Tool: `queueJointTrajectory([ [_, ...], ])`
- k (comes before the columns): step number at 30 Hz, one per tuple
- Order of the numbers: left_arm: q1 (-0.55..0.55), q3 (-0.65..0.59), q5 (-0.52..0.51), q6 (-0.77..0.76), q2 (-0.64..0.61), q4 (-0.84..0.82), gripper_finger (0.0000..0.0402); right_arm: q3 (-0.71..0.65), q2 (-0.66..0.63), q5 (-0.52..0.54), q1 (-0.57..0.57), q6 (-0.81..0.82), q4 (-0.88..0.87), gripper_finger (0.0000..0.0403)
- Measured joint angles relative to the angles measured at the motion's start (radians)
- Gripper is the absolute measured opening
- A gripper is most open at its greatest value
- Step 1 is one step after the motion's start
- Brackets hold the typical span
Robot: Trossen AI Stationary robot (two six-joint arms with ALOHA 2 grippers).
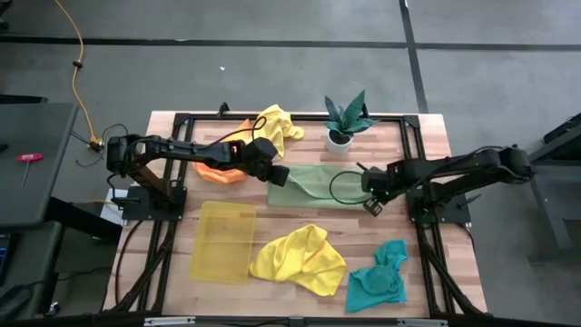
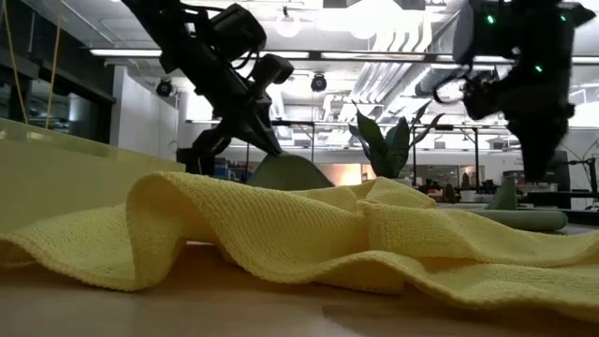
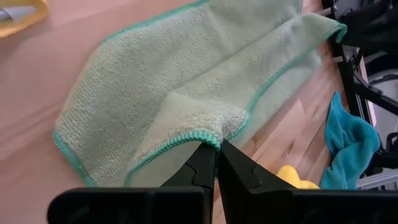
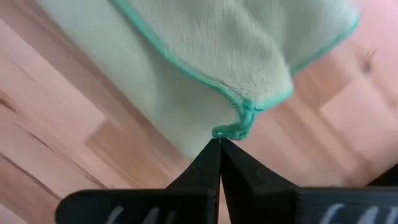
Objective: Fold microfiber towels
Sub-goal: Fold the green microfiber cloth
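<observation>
The olive-green towel [image 1: 313, 184] with a teal hem lies at the middle of the table, partly doubled over itself. My left gripper [image 1: 283, 175] is shut on its left end, and my right gripper [image 1: 370, 188] is shut on its right end. In the left wrist view the towel [image 3: 186, 81] spreads out beyond my left gripper's shut fingertips [image 3: 216, 144]. In the right wrist view the towel [image 4: 236, 50] lies beyond my right gripper's shut fingertips [image 4: 219, 142]. In the low view the left end rises as a hump [image 2: 288, 173] under the left arm. My left gripper pinches the towel's teal-hemmed edge at a raised corner [image 3: 214, 137] between its two fingers, slanting down from the table's left. That corner is lifted and laid back over the rest, which rests on the table. My right gripper pinches the very tip of a hemmed corner [image 4: 235, 129] between its two fingertips, coming from the table's right. The cloth beyond it lies close over the wood.
A translucent yellow tray [image 1: 222, 241] lies at near left. A yellow towel [image 1: 300, 259] and a teal towel [image 1: 377, 282] lie crumpled at the near edge. An orange towel [image 1: 218, 171] and another yellow towel [image 1: 277, 123] lie far left, a potted plant [image 1: 345, 123] at the far side.
</observation>
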Motion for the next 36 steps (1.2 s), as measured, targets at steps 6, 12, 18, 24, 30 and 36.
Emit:
queueJointTrajectory([
  [6,0.056,0.000,0.008,0.011,0.000,-0.002,0.0001,0.059,0.000,0.080,-0.069,0.004,-0.063,0.0000],
  [12,0.101,0.000,-0.026,0.050,-0.001,-0.079,0.0001,0.051,0.000,0.109,-0.139,0.066,-0.080,0.0000],
  [18,0.116,0.000,-0.076,0.099,-0.001,-0.173,0.0001,0.050,0.000,0.142,-0.176,0.119,-0.080,0.0000],
  [24,0.115,0.000,-0.083,0.106,-0.001,-0.159,0.0001,0.049,0.000,0.148,-0.196,0.178,-0.074,0.0000],
  [30,0.115,0.000,-0.141,0.106,-0.001,-0.146,0.0001,0.049,0.000,0.154,-0.196,0.205,-0.064,0.0000],
  [36,0.115,0.000,-0.217,0.106,-0.001,-0.143,0.0001,0.049,0.000,0.153,-0.196,0.205,-0.039,0.0000],
])
